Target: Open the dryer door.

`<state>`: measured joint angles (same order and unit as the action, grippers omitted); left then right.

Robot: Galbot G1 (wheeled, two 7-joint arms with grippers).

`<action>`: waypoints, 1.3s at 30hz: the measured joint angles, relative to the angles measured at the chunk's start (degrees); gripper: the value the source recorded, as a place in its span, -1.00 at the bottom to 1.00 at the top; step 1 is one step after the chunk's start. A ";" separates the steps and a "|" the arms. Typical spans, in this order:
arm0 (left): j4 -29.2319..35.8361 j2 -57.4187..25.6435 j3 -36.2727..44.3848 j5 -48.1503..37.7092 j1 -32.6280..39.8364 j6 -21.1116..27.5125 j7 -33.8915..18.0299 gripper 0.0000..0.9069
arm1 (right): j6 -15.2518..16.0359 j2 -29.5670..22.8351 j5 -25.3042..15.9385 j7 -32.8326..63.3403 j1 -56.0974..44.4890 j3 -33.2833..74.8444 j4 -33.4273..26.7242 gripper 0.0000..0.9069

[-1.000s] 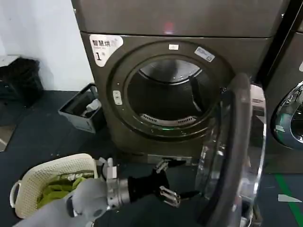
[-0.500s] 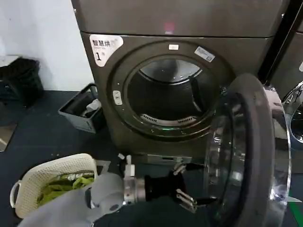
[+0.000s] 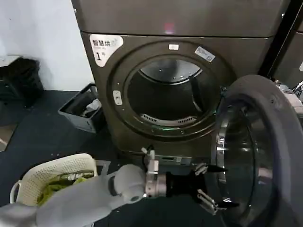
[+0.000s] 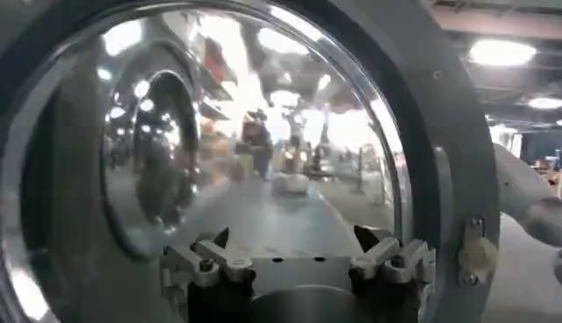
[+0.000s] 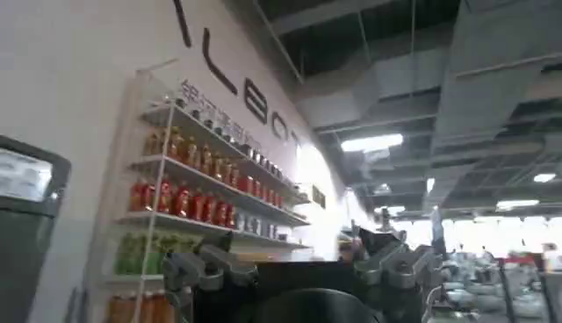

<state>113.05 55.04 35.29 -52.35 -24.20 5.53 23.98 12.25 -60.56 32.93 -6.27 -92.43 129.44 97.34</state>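
Note:
The bronze-grey dryer (image 3: 142,45) with the white "1" sticker stands ahead, its round drum opening (image 3: 170,97) uncovered. The dryer door (image 3: 265,94) hangs swung out to the right, its grey plastic inner face and glass bowl turned toward me. My left gripper (image 3: 217,187) reaches low across the front of the machine, open, fingertips close against the door's inner glass and holding nothing. In the left wrist view the door (image 4: 439,132) looms right ahead of the open left gripper (image 4: 294,244). My right gripper (image 5: 299,256) is open and empty, pointing up at the room.
A cream laundry basket (image 3: 35,177) with green clothes sits on the dark floor at lower left. A grey bin (image 3: 80,111) stands beside the dryer's left side. The neighbouring machine (image 3: 289,56) is at the right, behind the open door. Shelves of bottles (image 5: 202,189) line a wall.
The dryer door has swung farther out to the right, showing more of its inner face. My left arm has stretched rightward with it, the gripper staying at the door.

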 joint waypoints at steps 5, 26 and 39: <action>-2.78 2.73 1.87 -0.40 3.12 -0.19 -0.31 1.00 | 1.80 0.01 -4.37 0.34 -0.01 1.86 -0.76 1.00; -15.01 14.63 4.64 1.46 9.22 -0.86 -1.21 1.00 | 1.85 1.41 -12.44 0.00 0.09 6.45 -2.41 1.00; -21.33 19.67 6.36 1.28 12.30 -1.72 -1.48 1.00 | 2.42 1.04 -13.88 0.22 0.15 7.70 -0.81 1.00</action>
<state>91.72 74.71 41.65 -51.07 -11.90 3.80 22.50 14.67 -59.52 19.06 -6.05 -92.28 137.14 96.53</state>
